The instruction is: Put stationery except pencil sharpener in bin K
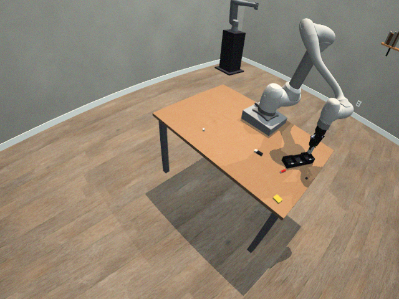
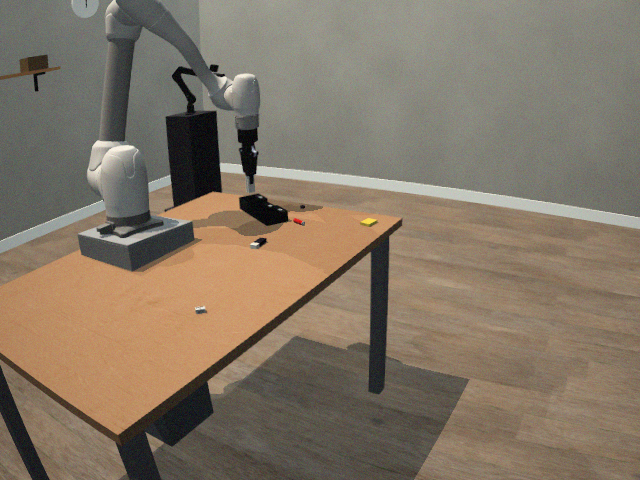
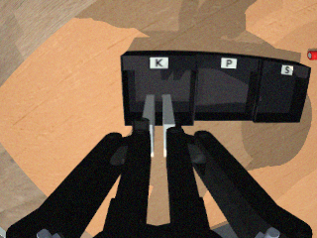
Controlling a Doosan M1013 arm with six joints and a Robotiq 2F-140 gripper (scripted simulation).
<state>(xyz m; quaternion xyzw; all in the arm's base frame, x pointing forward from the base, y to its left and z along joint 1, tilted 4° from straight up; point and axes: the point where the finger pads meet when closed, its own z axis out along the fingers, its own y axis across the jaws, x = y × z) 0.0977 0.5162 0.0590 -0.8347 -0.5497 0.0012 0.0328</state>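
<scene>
A black row of three bins (image 1: 298, 160) stands near the table's right end; in the wrist view its labels read K (image 3: 158, 62), P (image 3: 228, 62) and S (image 3: 287, 69). My gripper (image 3: 158, 107) hangs a little above the K bin with its fingers nearly together and nothing visible between them; it also shows in the top and exterior views (image 1: 310, 151) (image 2: 250, 183). What lies inside the K bin is too dark to tell. On the table lie a small red item (image 1: 282, 170), a yellow pad (image 1: 277, 198), a black-and-white item (image 1: 258, 152), a small white item (image 1: 203, 129) and a small black item (image 1: 306, 177).
The arm's grey base (image 1: 264, 119) sits at the table's back edge. The bins stand close to the table's right edge. A second arm on a black pedestal (image 1: 231, 51) stands on the floor by the wall.
</scene>
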